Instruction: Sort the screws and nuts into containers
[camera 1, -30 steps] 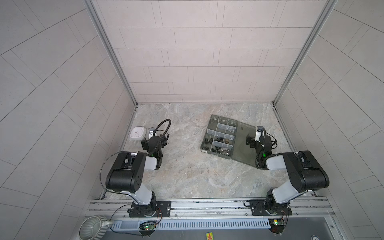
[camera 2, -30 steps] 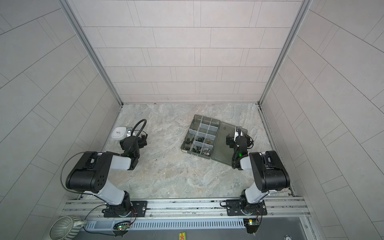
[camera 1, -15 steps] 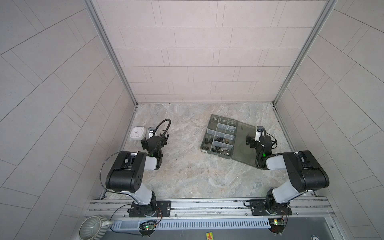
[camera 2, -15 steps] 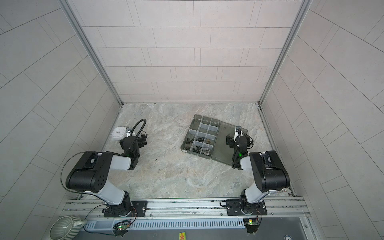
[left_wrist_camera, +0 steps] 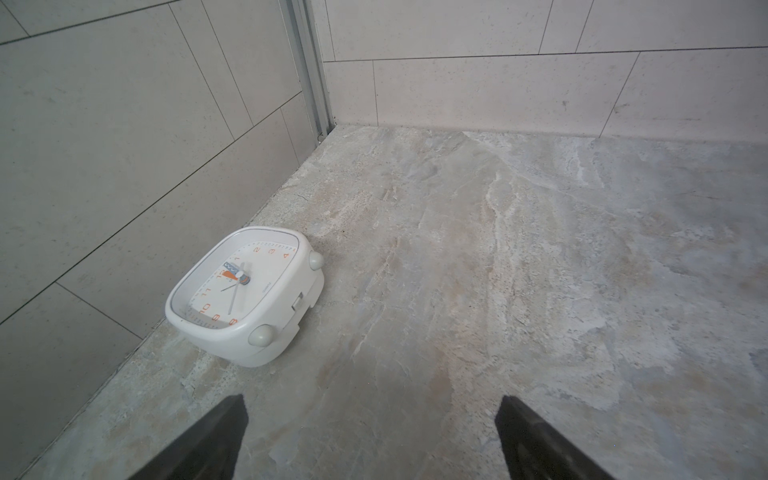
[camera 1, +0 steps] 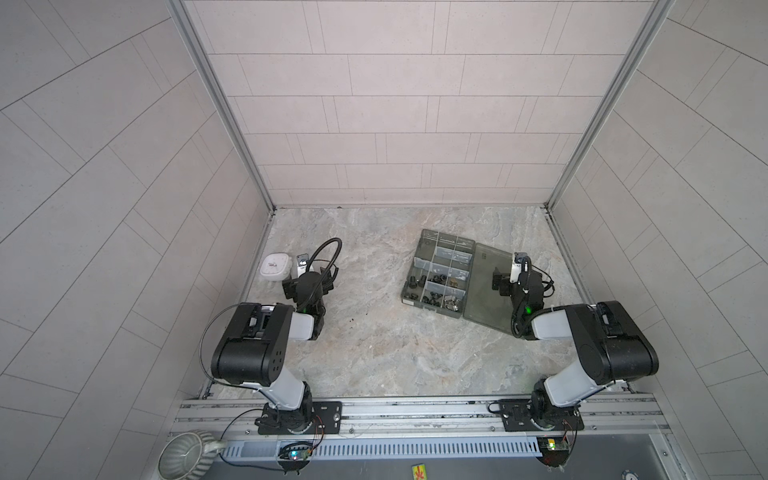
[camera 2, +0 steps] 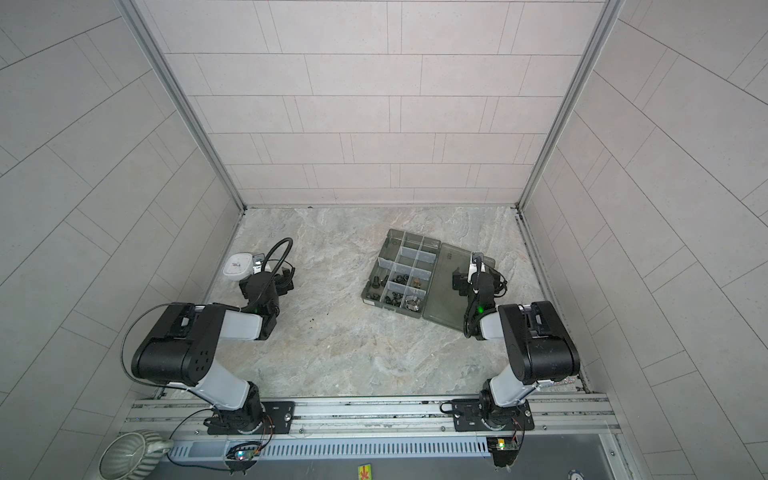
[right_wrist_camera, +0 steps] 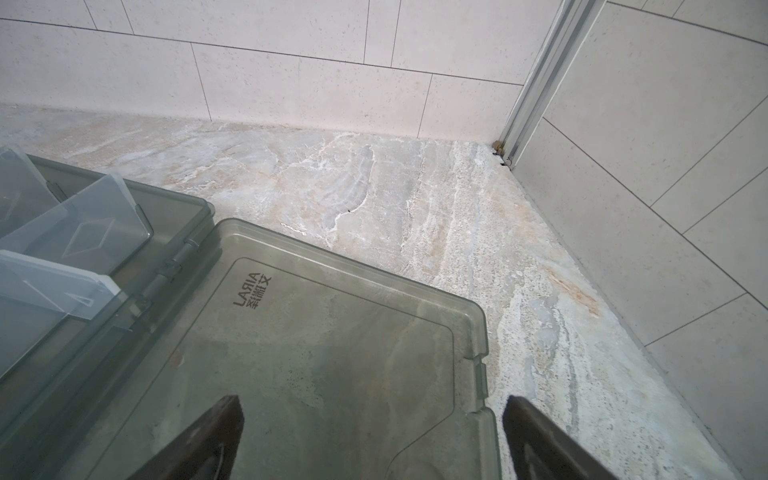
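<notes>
Grey and ribbed, a mug (camera 1: 187,457) stands at the far left, off the table (camera 1: 395,353) and below the rail that carries the arms. On the marble-patterned table, close to the left wall, a white clock (left_wrist_camera: 245,291) lies face up. The left gripper (left_wrist_camera: 371,415) hangs just beside it over bare stone, its jaws spread wide with nothing between them. Toward the middle, a few dark specks (camera 1: 350,320) lie on the surface, too small to identify. Right of centre sits the smoky translucent organizer box (camera 1: 428,307), turned at an angle, its containers (camera 1: 441,266) divided by pale walls. The far compartments look empty. The near ones hold the black screws (camera 1: 414,283) and the nuts (camera 1: 451,301), some silver and some brownish, though which pieces fill which compartment cannot be told. The lid (right_wrist_camera: 332,353) is folded out flat on the table to the right of the box. The right gripper (right_wrist_camera: 372,415) hangs over that lid near its outer edge, jaws wide apart and holding nothing.
</notes>
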Available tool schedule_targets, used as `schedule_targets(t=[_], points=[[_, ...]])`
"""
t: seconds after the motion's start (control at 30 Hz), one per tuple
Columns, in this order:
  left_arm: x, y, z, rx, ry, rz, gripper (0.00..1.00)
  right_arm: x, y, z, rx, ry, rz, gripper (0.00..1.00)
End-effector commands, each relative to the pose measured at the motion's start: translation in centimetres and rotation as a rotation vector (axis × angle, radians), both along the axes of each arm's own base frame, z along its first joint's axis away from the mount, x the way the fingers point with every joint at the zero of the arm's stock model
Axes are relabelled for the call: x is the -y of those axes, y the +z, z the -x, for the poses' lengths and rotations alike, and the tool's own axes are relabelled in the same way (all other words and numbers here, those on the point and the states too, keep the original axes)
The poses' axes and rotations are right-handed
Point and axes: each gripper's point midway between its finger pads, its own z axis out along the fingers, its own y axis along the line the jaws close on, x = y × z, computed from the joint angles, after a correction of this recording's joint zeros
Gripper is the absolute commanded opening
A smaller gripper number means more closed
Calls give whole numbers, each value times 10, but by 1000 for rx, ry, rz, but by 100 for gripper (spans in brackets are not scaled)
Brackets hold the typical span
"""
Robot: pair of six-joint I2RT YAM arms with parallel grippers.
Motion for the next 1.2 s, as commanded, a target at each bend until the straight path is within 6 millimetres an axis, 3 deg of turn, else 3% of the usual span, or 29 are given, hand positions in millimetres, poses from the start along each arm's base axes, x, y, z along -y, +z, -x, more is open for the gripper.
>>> schedule_targets(t=[0.0,0.83,1.17], points=[[0,6,-2,29,1,1,100,-2,1,-1,7,13,8,99],[1,7,-2,26,5,-11,100,-2,1,-1,9,12,9,99],[2,7,-2,20,4,-18,100,-10,46,19,20,51,25,99]])
